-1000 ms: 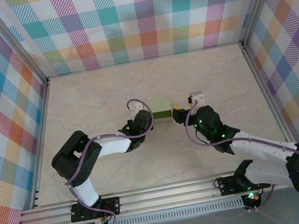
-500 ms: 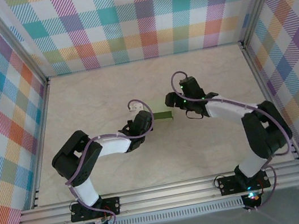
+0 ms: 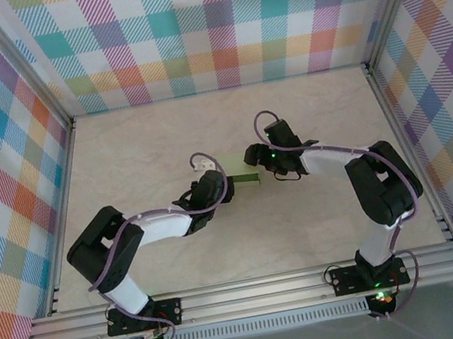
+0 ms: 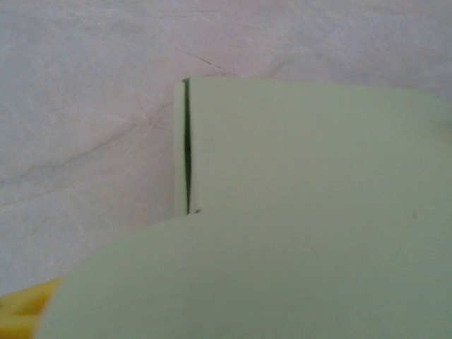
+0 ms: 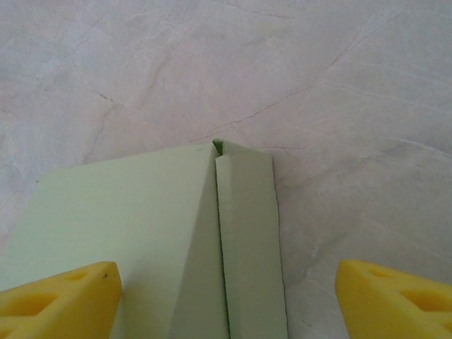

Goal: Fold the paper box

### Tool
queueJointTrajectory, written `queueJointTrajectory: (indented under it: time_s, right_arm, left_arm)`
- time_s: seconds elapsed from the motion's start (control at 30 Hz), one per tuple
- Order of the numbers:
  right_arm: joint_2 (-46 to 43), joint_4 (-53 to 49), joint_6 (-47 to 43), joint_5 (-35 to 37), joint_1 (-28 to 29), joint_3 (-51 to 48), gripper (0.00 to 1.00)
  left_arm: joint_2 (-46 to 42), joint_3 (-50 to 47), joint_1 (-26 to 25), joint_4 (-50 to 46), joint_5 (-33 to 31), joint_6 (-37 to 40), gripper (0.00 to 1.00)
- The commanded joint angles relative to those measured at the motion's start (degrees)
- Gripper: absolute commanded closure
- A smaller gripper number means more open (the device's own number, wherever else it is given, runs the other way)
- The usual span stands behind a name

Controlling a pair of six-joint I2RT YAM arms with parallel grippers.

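Right gripper [image 5: 226,293], swung from 3 to 1 o'clock of pale sage-green card paper box [image 5: 134,233], is spread apart; left gripper [image 3: 229,184] state cannot be told. Side flap [image 5: 247,240] is best creased squarely.

Your left arm [image 3: 162,226] and right arm [image 3: 328,155] look alike: smooth white links between bulky black joint housings, with a thin purple cable [image 3: 206,154] looping along each. Small green lights [image 3: 272,155] glow on your right wrist. The fingers [image 5: 56,300] at your right arm's tip are bright yellow wedges with hollow recesses.
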Motion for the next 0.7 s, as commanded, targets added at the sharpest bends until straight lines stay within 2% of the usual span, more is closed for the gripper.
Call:
queueJointTrajectory:
  time_s: [0.0, 0.1, 0.2, 0.43, 0.57, 0.67]
  right_arm:
    - [1.0, 1.6, 1.5, -0.4, 0.2, -0.3, 0.21]
    - [1.4, 1.6, 1.3, -0.4, 0.2, 0.1, 0.22]
    - [1.6, 1.3, 1.2, -0.4, 0.2, 0.5, 0.22]
    - [1.6, 1.3, 0.7, -0.7, 0.2, 0.5, 0.22]
    - [1.7, 2.0, -0.1, -0.9, 0.1, 0.1, 0.22]
    - [1.9, 1.8, -0.2, -1.5, 0.2, 0.4, 0.22]
  left_arm:
    - [-3.4, -2.3, -0.6, -1.8, 1.6, 1.0, 0.16]
    - [-5.5, -5.2, -0.6, -0.8, 3.7, 1.9, 0.06]
    - [-9.0, -8.7, -0.6, 0.3, 6.3, 2.2, 0.00]
    - [-23.3, -14.7, -0.6, -0.6, 13.4, 2.5, 0.00]
    - [-30.3, -12.4, -0.1, -6.0, 13.3, 3.0, 0.00]
    - [-29.7, -6.5, 1.9, -12.2, 13.0, 2.5, 0.00]
